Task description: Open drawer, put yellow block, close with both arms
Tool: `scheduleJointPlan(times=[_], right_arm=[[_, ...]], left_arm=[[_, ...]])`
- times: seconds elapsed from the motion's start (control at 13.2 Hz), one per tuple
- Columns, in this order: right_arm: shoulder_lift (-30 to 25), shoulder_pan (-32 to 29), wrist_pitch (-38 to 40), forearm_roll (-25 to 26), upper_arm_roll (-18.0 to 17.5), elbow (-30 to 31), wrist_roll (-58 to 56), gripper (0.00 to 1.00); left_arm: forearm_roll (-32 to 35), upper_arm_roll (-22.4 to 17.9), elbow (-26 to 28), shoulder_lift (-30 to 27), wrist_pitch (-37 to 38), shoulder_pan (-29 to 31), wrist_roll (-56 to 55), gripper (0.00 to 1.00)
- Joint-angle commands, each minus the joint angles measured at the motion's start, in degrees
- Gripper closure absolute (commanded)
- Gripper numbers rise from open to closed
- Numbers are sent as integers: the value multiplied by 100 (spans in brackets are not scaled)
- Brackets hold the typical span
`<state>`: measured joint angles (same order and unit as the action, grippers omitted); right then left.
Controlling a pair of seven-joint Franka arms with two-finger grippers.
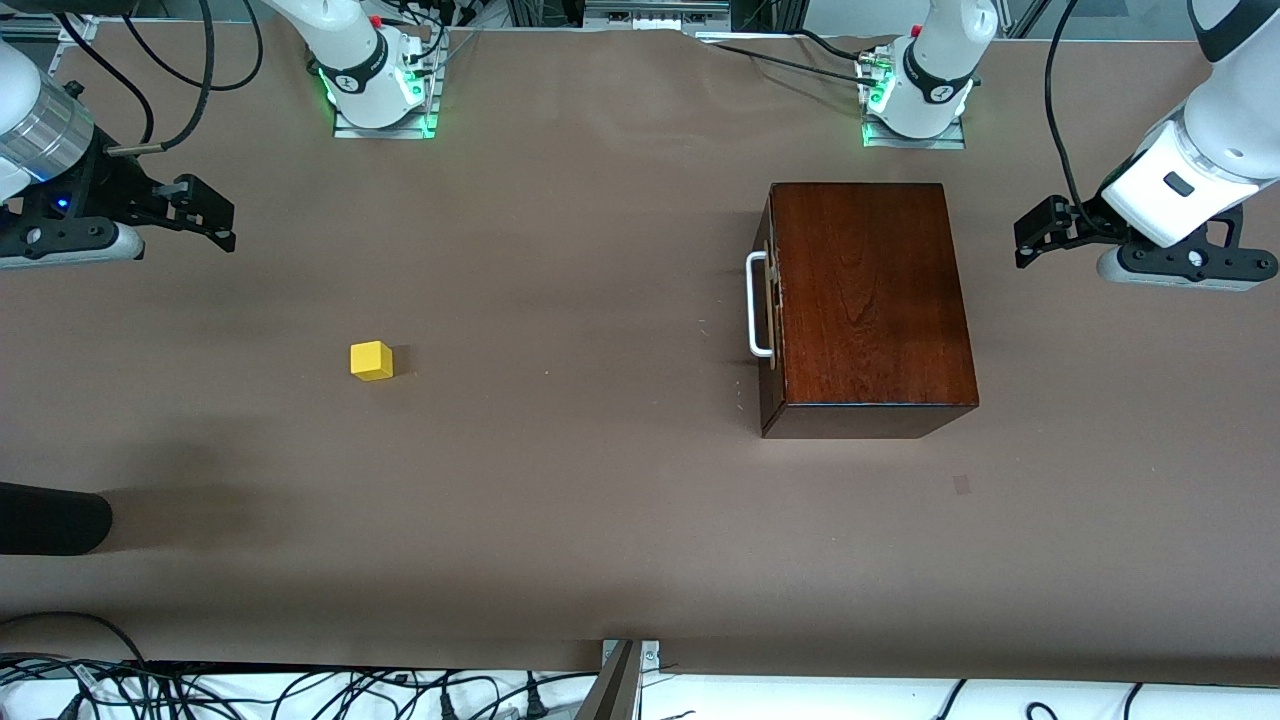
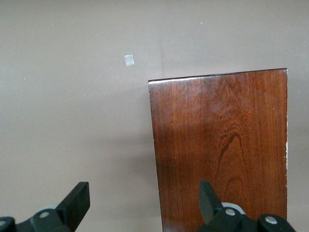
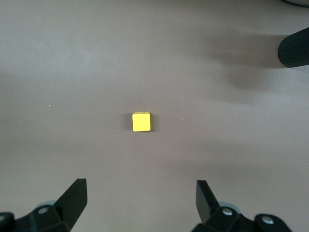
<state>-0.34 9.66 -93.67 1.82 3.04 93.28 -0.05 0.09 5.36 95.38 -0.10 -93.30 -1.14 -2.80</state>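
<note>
The yellow block (image 1: 371, 361) lies alone on the brown table toward the right arm's end; it also shows in the right wrist view as the yellow block (image 3: 141, 122). My right gripper (image 1: 215, 215) hangs open over bare table, apart from the block, its open fingers (image 3: 72, 198) empty. The dark wooden box (image 1: 870, 300) stands toward the left arm's end. Its drawer is shut, with the white loop handle (image 1: 757, 305) facing the table's middle. My left gripper (image 1: 1030, 232) hangs open and empty beside the box, at the side away from the handle, and its wrist view looks down on the box top (image 2: 222, 145).
A black rounded object (image 1: 50, 518) juts in at the right arm's end, nearer to the front camera than the block. A small grey patch (image 1: 961, 485) marks the table, nearer to the camera than the box. Cables run along the table's edges.
</note>
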Motion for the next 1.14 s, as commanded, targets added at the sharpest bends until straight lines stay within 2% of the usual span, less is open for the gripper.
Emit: scheduleJointPlan(times=[0.0, 0.83, 1.06], right_arm=[[17, -26, 130, -32, -49, -135, 40, 0], [17, -26, 130, -32, -49, -135, 31, 0], [17, -26, 130, -32, -40, -135, 40, 0]], left_arm=[[-44, 9, -204, 98, 145, -9, -2, 0], [-44, 18, -195, 98, 233, -18, -2, 0], [-105, 158, -204, 89, 408, -9, -10, 0]])
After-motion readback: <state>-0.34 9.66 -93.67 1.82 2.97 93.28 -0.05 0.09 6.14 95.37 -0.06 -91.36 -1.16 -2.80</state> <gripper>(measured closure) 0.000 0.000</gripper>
